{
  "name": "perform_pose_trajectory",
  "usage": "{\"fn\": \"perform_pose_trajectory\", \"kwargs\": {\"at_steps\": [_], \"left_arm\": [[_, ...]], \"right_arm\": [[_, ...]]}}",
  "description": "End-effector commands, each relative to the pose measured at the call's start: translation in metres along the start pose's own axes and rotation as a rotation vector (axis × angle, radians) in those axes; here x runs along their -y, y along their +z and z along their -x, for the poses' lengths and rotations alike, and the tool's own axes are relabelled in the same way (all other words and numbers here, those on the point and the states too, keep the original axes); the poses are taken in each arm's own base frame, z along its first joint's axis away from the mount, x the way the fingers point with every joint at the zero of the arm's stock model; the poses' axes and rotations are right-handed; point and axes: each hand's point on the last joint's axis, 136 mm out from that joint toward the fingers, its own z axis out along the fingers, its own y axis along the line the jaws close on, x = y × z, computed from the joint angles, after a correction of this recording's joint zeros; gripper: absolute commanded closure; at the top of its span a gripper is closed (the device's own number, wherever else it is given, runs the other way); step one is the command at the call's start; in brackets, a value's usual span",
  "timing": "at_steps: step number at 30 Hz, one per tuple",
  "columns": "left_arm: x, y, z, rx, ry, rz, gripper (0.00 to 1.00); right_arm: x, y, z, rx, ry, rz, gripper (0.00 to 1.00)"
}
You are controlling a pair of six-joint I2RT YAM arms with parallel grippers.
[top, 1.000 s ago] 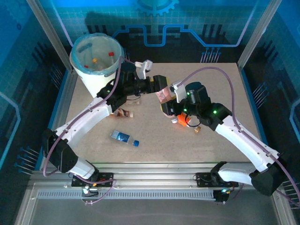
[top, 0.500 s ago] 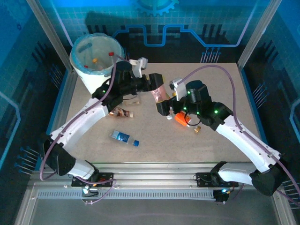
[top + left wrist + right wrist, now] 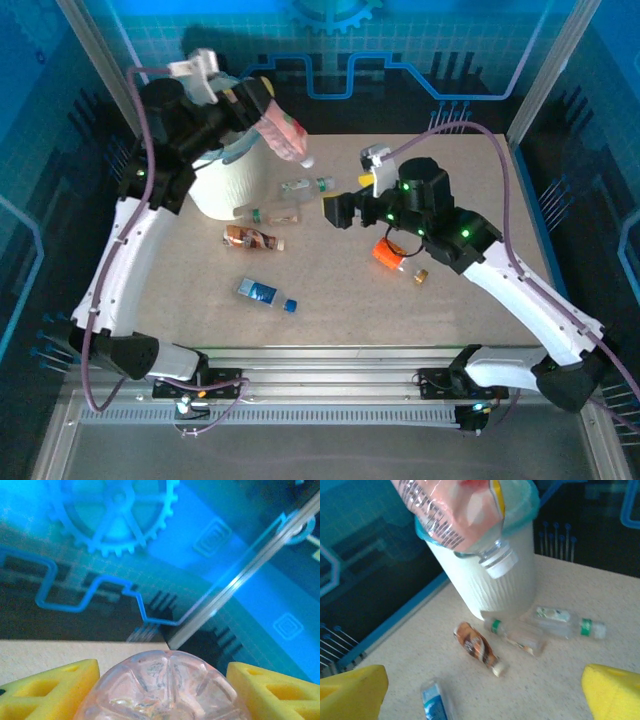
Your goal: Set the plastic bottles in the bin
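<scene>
Over speckled surface [image 3: 480, 200], logged left pincer [image 3: 258, 105] pinching pink-label bottle [image 3: 283, 130] at edge of bin [image 3: 225, 185], right pincer [image 3: 335, 210] spread; risk of landing outside if released now.

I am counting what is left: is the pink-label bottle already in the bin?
Not yet: the left end effector holds the pink-label bottle aloft, cap down, near the bin.
</scene>
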Motion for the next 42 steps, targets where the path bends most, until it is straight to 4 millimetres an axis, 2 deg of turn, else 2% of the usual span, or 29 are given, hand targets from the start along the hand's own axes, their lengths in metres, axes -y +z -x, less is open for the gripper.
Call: {"fn": "perform_pose_trajectory", "kwargs": {"at_steps": [1,5,8,14,18,23,28,42], "left_arm": [[0.007,-0.037,0.052,0.151,0.102,0.058,0.51],[-0.007,-0.054,0.085,0.237,0.193,0.17,0.53],[-0.021,-0.059,0.099,0.252,0.233,0.237,0.54],[-0.063,-0.061,0.117,0.265,0.256,0.361,0.55],[-0.091,-0.049,0.117,0.224,0.263,0.412,0.56],[-0.126,-0.031,0.108,0.146,0.254,0.465,0.57],[-0.152,-0.013,0.089,0.049,0.271,0.488,0.57],[-0.205,0.058,0.014,-0.183,0.171,0.342,0.57]], "right_arm": [[-0.034,0.009,0.031,0.06,-0.014,0.081,0.01],[-0.06,0.029,0.04,0.05,-0.063,0.133,0.01],[-0.073,0.043,0.047,0.051,-0.076,0.159,0.01],[-0.086,0.076,0.057,0.027,-0.081,0.184,0.01],[-0.088,0.098,0.057,-0.011,-0.099,0.181,0.01],[-0.084,0.126,0.046,-0.092,-0.125,0.156,0.01],[-0.076,0.144,0.034,-0.134,-0.122,0.143,0.01],[-0.046,0.156,0.008,-0.206,-0.075,0.095,0.01]]}}
